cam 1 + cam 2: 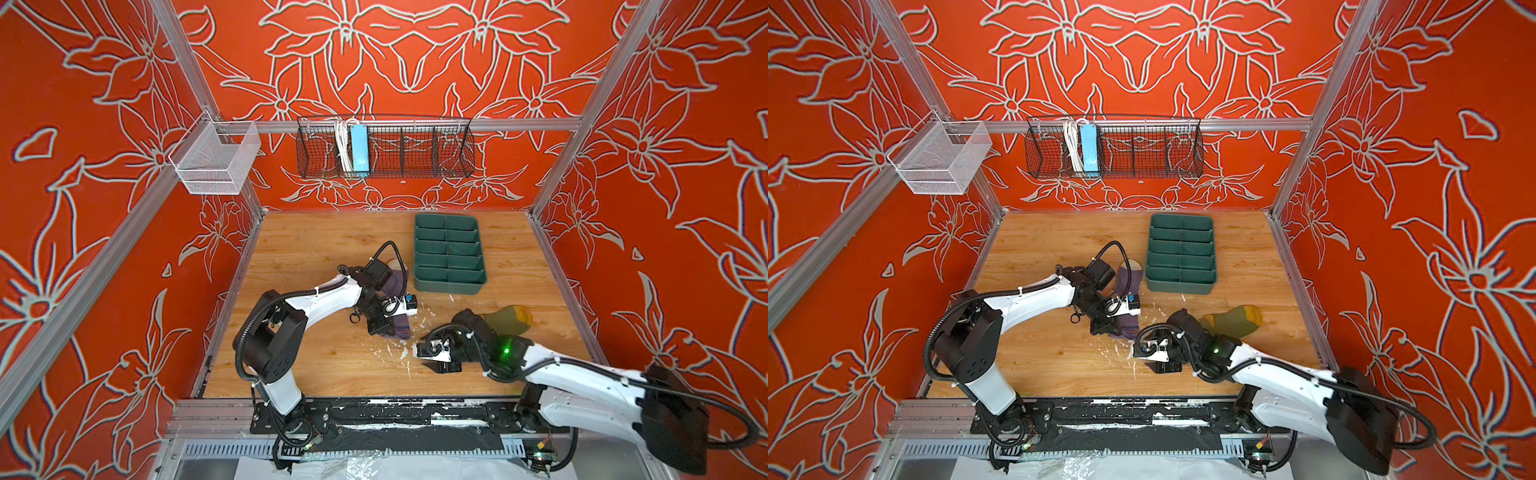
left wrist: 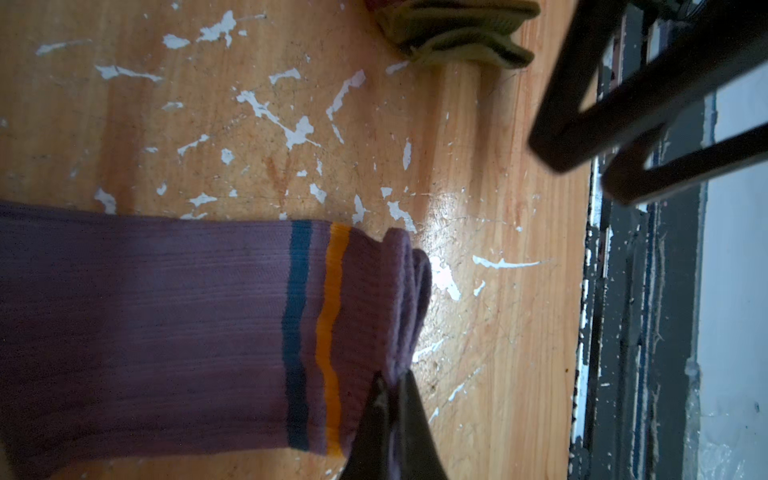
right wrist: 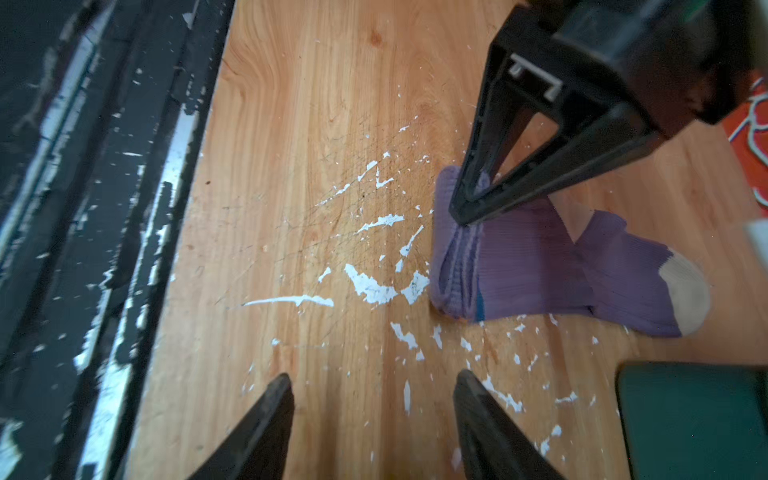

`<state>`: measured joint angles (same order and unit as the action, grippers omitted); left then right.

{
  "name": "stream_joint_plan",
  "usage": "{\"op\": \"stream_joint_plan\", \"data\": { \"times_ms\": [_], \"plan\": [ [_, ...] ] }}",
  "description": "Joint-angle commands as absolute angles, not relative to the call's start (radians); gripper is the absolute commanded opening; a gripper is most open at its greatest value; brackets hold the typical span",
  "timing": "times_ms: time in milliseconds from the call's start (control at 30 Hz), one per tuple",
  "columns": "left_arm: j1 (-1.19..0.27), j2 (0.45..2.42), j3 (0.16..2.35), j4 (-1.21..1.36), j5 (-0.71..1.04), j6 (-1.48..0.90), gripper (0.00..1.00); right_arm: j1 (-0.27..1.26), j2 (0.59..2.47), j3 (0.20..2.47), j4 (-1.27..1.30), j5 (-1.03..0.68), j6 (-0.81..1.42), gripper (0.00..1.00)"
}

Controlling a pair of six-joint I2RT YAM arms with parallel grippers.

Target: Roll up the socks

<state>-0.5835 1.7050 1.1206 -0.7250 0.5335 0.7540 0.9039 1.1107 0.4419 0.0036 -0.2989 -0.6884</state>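
Robot at work on a pair of socks: on a scuffed wooden table (image 1: 311, 249), the left end effector (image 3: 467, 216) is clamped tight on the cuff of the purple sock (image 3: 540, 270). It pinches the striped end where the fabric is doubled over on itself, apparently the first turn of a roll. The sock's cream toe lies flat on the wood, pointing toward the tray, which leaves the length of the sock stretched out to be wound up.

The right end effector (image 3: 374, 376) hovers just beside that cuff with its jaws apart over bare wood. It grips nothing and seems placed to steady the roll. The olive green sock (image 1: 509, 318) lies on the table beside the right arm, partly hidden beneath it, and neither end effector touches it.

A dark green divided tray (image 1: 450, 284) sits near the back of the table, and every compartment in view is empty. On the rear wall, a black wire basket (image 1: 384, 166) holds a pale blue power strip (image 1: 358, 151) and a white cable (image 1: 341, 145). A white mesh basket (image 1: 216, 166) on the side rail appears empty.
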Motion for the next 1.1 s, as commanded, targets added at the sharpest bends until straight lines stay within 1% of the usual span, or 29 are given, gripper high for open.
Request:
{"op": "stream_joint_plan", "data": {
  "times_ms": [0,100,233,433,500,567,733,867,900,933,1033,1067],
  "plan": [
    [-0.583,1.717,1.143,-0.756,0.557,0.756,0.00,0.918,1.219,0.458,0.266,-0.221,-0.711,0.63],
    [-0.583,1.715,1.142,-0.762,0.558,0.756,0.00,0.918,1.295,0.451,0.374,-0.158,-0.681,0.62],
    [-0.583,1.707,1.134,-0.756,0.555,0.758,0.00,0.919,1.361,0.450,0.444,-0.095,-0.685,0.62],
    [-0.583,1.715,1.143,-0.762,0.557,0.758,0.00,0.918,1.448,0.455,0.525,-0.130,-0.672,0.60],
    [-0.583,1.714,1.141,-0.761,0.558,0.758,0.00,0.920,1.479,0.457,0.549,-0.135,-0.670,0.57],
    [-0.583,1.715,1.139,-0.761,0.559,0.758,0.00,0.919,1.513,0.460,0.579,-0.139,-0.672,0.51],
    [-0.583,1.713,1.140,-0.758,0.569,0.757,0.00,0.932,1.555,0.483,0.591,-0.154,-0.678,0.29],
    [-0.583,1.706,1.136,-0.745,0.551,0.735,0.00,0.938,1.538,0.484,0.543,-0.177,-0.683,0.08],
    [-0.583,1.696,1.128,-0.730,0.539,0.725,0.02,0.939,1.531,0.483,0.522,-0.184,-0.682,0.02],
    [-0.583,1.685,1.116,-0.708,0.526,0.716,0.05,0.939,1.523,0.482,0.500,-0.190,-0.685,0.00],
    [-0.581,1.610,1.051,-0.581,0.464,0.670,0.37,0.939,1.500,0.492,0.395,-0.209,-0.691,0.00],
    [-0.580,1.570,1.014,-0.513,0.439,0.646,0.49,0.937,1.493,0.498,0.355,-0.221,-0.697,0.00]
  ]
}}
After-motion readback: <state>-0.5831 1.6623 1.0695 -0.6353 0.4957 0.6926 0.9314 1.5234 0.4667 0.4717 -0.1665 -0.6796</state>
